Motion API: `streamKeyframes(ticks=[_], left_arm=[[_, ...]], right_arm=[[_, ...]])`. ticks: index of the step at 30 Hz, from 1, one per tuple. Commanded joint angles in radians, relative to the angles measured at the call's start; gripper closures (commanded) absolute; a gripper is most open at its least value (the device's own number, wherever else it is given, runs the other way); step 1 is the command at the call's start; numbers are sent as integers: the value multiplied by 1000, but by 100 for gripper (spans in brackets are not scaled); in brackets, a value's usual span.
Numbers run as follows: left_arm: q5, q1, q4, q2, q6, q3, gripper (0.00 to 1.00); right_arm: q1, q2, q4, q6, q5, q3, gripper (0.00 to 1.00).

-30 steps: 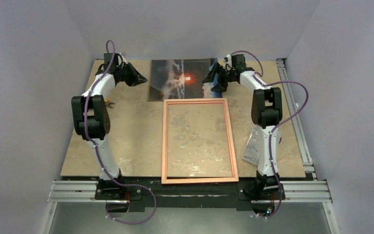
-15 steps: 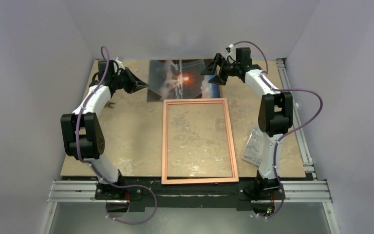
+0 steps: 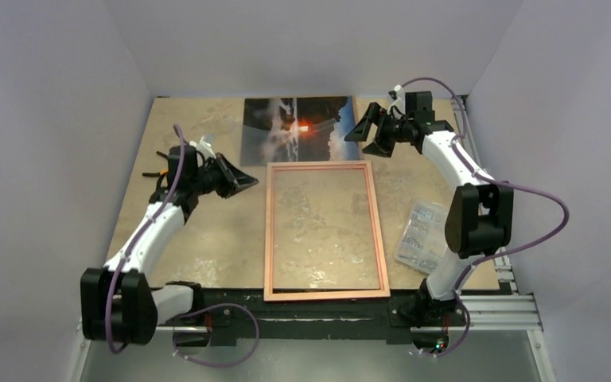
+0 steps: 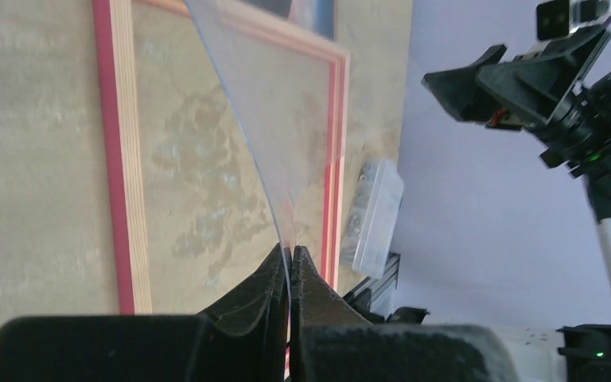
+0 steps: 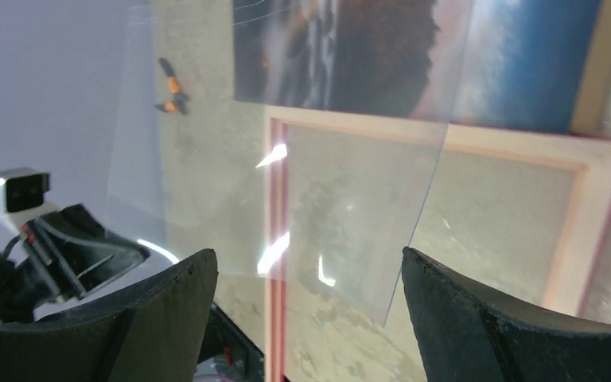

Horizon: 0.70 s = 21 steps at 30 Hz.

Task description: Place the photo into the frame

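Observation:
The photo [image 3: 298,127], a dark landscape with an orange glow, lies flat at the back of the table, also in the right wrist view [image 5: 382,56]. The frame [image 3: 267,231] with its pink border lies mid-table, its opening showing bare tabletop [image 4: 105,119]. My left gripper [image 3: 251,183] hovers by the frame's far left corner, shut on the edge of a clear transparent sheet [image 4: 262,119] that curves up from the fingertips [image 4: 290,251]. The sheet hangs over the frame [image 5: 350,215]. My right gripper [image 3: 358,137] stands open right of the photo, holding nothing [image 5: 309,255].
A clear plastic box of small parts [image 3: 420,235] lies right of the frame beside the right arm. A small orange-and-black tool [image 5: 171,94] sits on the table's left side. Metal rails [image 3: 485,207] run along the right edge.
My left gripper shut on the clear sheet and pulled it from the back left down toward the frame's far left corner. My right gripper drew off to the right, staying open.

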Motion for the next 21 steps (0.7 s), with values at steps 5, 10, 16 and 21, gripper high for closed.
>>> streamKeyframes(ticks=[5, 10, 16, 21], left_arm=[[-217, -199, -101, -457, -97, -367, 90], [-268, -212, -319, -664, -86, -459, 17], [-365, -212, -532, -633, 16, -330, 0], [-412, -206, -532, -468, 77, -231, 0]], right_arm=[[10, -181, -188, -197, 296, -220, 9], [9, -218, -221, -208, 433, -277, 4], [9, -309, -212, -180, 462, -329, 2], [9, -397, -216, -174, 395, -391, 3]])
